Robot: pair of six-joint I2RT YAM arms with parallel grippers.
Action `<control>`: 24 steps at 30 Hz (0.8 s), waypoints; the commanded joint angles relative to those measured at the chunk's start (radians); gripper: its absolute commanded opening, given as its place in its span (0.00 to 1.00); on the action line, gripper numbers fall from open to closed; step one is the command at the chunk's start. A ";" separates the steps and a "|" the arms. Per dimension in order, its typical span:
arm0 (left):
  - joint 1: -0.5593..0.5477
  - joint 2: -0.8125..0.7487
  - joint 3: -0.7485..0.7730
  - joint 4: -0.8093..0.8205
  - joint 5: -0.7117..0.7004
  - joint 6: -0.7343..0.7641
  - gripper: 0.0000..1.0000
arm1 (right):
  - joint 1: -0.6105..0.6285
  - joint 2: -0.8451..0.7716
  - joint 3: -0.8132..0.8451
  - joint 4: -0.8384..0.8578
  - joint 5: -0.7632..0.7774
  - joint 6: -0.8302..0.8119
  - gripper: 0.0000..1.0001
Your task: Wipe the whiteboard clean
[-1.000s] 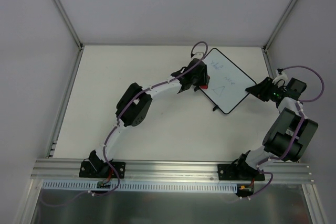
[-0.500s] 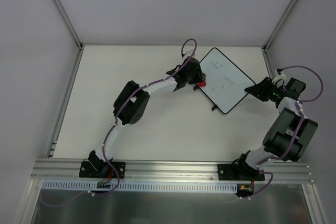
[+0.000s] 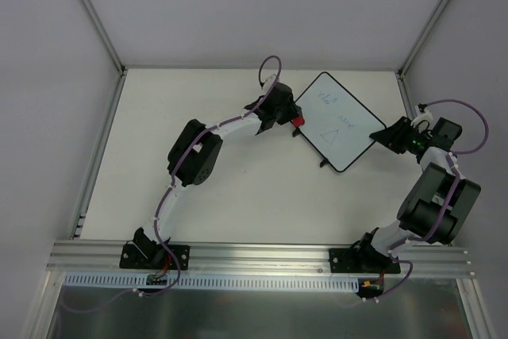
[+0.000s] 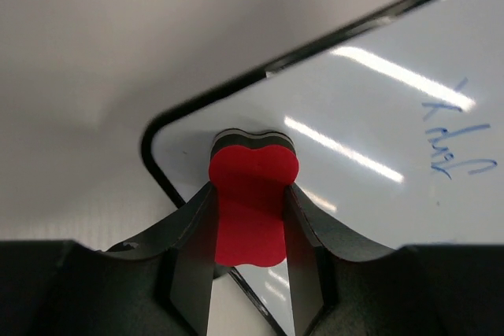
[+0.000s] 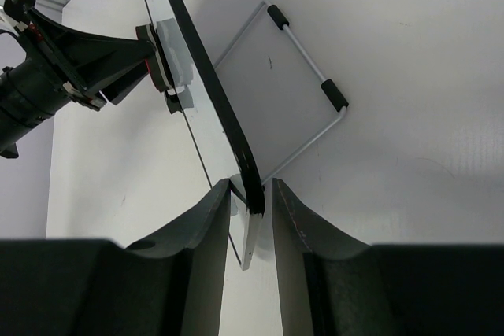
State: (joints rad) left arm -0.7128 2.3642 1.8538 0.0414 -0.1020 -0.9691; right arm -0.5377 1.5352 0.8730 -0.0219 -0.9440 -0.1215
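My left gripper (image 4: 249,196) pinches the red eraser (image 4: 252,164), whose head sits against the whiteboard (image 4: 370,108) just inside its rounded corner and black rim. Open white surface runs right toward the blue writing (image 4: 455,147). My right gripper (image 5: 250,191) clamps the board's opposite edge, keeping it tilted over its wire stand (image 5: 315,76) at the table's (image 3: 238,188) far right.

The only writing stands on the whiteboard (image 3: 337,121): a short line of blue marker handwriting (image 4: 453,147) toward its far corner, too loose to read as letters. The top view shows a second faint scribble (image 3: 346,119) and a small drawn triangle (image 3: 331,134) nearer the middle. No printed label, brand or number is legible.
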 commanded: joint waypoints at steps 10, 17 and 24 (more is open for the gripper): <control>0.066 0.052 0.105 -0.087 -0.053 -0.042 0.08 | -0.001 0.028 -0.005 0.014 0.031 -0.012 0.31; 0.033 0.015 0.131 -0.075 -0.083 0.070 0.08 | -0.001 0.026 -0.003 0.014 0.030 -0.012 0.31; -0.002 -0.037 0.204 0.003 -0.058 0.297 0.08 | 0.001 0.028 -0.003 0.014 0.031 -0.012 0.31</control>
State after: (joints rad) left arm -0.6865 2.3993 1.9640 -0.0284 -0.1673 -0.8246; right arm -0.5381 1.5459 0.8730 -0.0177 -0.9520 -0.1192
